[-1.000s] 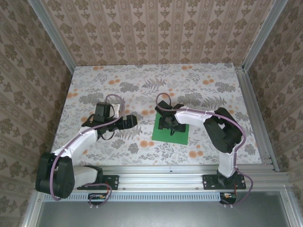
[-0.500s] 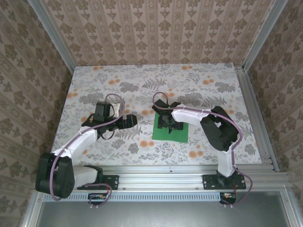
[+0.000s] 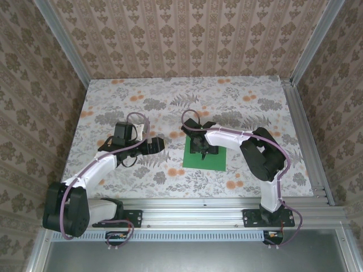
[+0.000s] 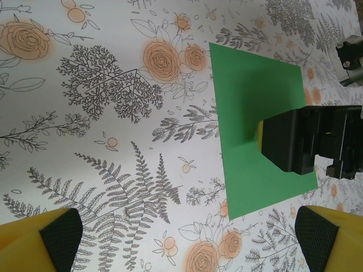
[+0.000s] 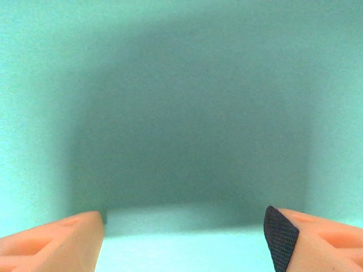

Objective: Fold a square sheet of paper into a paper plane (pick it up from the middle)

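The square sheet of paper (image 3: 195, 159) is bright green and lies flat on the floral tabletop, right of centre. My right gripper (image 3: 202, 149) points straight down onto its middle. In the right wrist view the green paper (image 5: 181, 85) lies close under the camera, and the two fingertips (image 5: 283, 241) stand well apart on it with nothing pinched between them. My left gripper (image 3: 161, 144) hovers wide open left of the sheet. From the left wrist the sheet (image 4: 249, 102) shows flat, with the black right gripper (image 4: 300, 141) standing on it.
Patterned walls close in the table (image 3: 142, 96) at the back and on both sides. An aluminium rail (image 3: 193, 205) runs along the near edge by the arm bases. Open tabletop lies behind and to the left of the sheet.
The right wrist has shifted a little left and farther back over the sheet, and its fingers have drawn somewhat closer together. The left arm and the sheet have not moved.
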You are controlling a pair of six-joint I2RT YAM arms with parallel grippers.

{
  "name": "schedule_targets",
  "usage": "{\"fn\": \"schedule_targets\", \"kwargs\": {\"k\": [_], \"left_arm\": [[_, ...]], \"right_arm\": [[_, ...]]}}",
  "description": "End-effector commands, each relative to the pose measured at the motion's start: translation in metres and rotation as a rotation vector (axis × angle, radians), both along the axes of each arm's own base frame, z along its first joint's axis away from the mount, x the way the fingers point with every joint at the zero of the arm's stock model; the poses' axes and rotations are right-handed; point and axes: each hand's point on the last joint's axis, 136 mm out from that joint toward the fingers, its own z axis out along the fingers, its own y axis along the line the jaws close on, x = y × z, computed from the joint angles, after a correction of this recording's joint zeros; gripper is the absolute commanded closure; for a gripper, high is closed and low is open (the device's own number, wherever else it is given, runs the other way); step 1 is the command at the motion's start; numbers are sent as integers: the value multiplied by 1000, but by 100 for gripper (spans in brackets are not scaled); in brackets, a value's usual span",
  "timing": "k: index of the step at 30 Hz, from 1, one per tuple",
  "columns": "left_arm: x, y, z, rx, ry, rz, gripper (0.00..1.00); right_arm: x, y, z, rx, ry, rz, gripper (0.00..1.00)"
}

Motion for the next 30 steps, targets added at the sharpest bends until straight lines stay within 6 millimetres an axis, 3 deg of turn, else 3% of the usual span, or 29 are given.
{"fn": "schedule_targets", "kwargs": {"k": [1,12,17,26,30], "left_arm": [[-1,-4,3,10,-4,-32,0],[-2,-3,1,16,4,-30,0],[-2,-3,-1,20,11,-31,0],[-1,-3,-3,28,19,-35,0],[0,-5,-4,28,22,-37,0]], "right_arm": [[-5,-3,-15,6,34,-9,22],[-19,-9,-45,14,100,-35,21],[-25,-14,-54,-9,124,-39,32],[-14,-12,-33,-12,58,-16,39],[-6,-7,-15,10,10,1,52]]}}
